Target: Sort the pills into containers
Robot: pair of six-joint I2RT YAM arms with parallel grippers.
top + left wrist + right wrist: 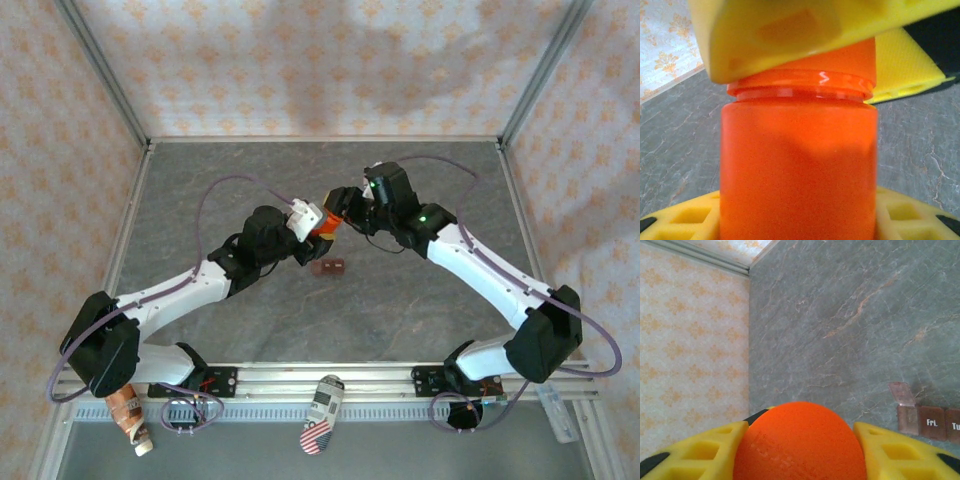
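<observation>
L claw (312, 222) pinching orange bottle (797, 170) by its body, R claw (338, 212) clamped on its top. I'd hold L firm and twist R w/o tilting, so nothing spills. Pill box (328, 267) sits on table (420, 310) nearby, one lid up.

One orange bottle (797, 165), one reddish-brown compartment box (328, 267)

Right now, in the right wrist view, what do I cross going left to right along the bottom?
Yellow finger → orange bottle → other yellow finger. The pill box sits above that second finger and shares its span, so it has no clear place in the order.
</observation>
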